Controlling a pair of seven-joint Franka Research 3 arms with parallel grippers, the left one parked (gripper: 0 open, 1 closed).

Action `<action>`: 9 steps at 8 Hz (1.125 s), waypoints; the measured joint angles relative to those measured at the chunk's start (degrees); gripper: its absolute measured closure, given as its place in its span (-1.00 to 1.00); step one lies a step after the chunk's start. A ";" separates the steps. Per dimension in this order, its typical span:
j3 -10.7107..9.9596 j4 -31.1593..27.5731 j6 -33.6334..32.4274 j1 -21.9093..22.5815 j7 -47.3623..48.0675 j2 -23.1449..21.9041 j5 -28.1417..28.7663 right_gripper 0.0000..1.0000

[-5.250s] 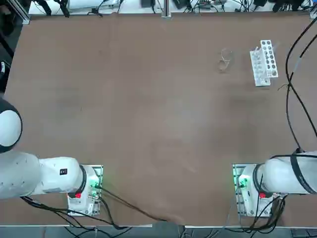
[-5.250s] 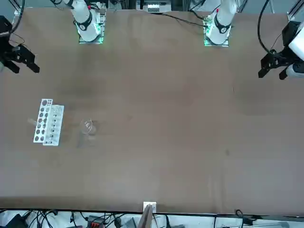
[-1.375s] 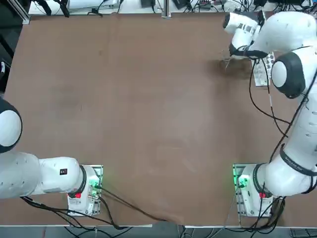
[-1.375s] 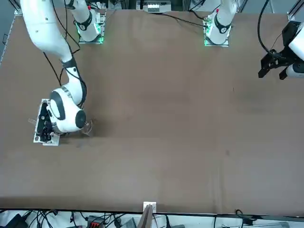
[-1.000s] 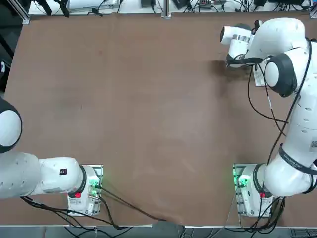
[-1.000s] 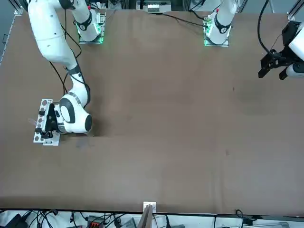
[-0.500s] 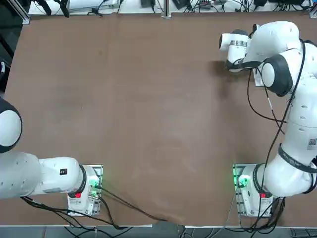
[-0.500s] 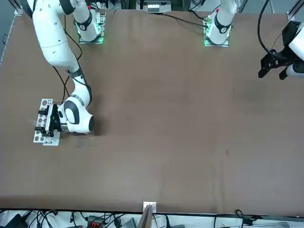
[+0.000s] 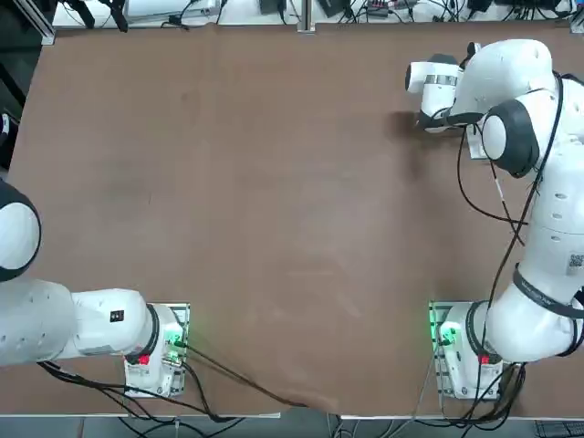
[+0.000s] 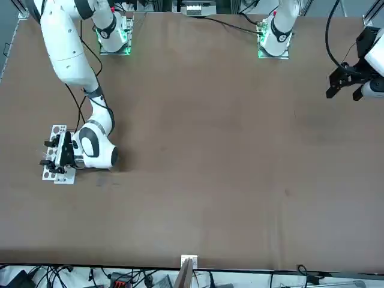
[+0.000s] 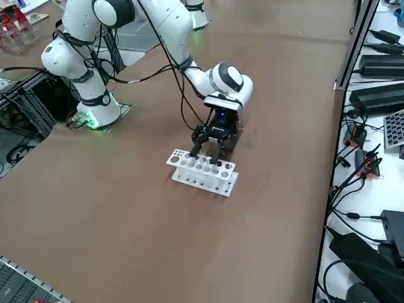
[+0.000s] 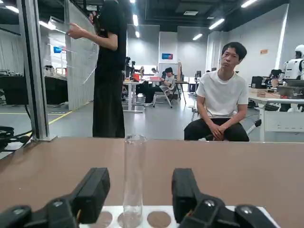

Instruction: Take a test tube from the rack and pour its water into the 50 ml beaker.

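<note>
The white rack (image 11: 202, 174) lies near the table's far right corner, also seen in the front view (image 10: 59, 176). My right gripper (image 11: 207, 153) hangs low over the rack's top plate (image 12: 156, 219), hand pointing sideways along the table. In the wrist view a clear upright test tube (image 12: 134, 180) stands in a hole between the two black fingers (image 12: 92, 192), with a gap on each side. The gripper (image 12: 137, 187) is open around the tube without touching it. The water cannot be made out. The 50 ml beaker is hidden behind my right hand (image 10: 96, 150).
My right arm (image 9: 520, 128) arches over the table's right side. Cables and power bricks (image 11: 372, 63) line the bench beyond the edge near the rack. Beyond the table a person stands (image 12: 109, 71) and another sits (image 12: 222, 102).
The right arm came down over the rack from higher up. In the last second the hand shifted slightly across the rack, covering the beaker, and the fingers narrowed a little.
</note>
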 joint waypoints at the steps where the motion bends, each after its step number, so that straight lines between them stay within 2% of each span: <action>1: -0.01 0.06 0.00 -0.22 0.80 0.37 -0.33 -0.47; 3: -0.15 0.11 0.00 -0.67 1.76 0.69 -1.23 -0.42; 9: -0.14 0.21 0.01 -1.06 2.49 0.98 -1.51 -0.03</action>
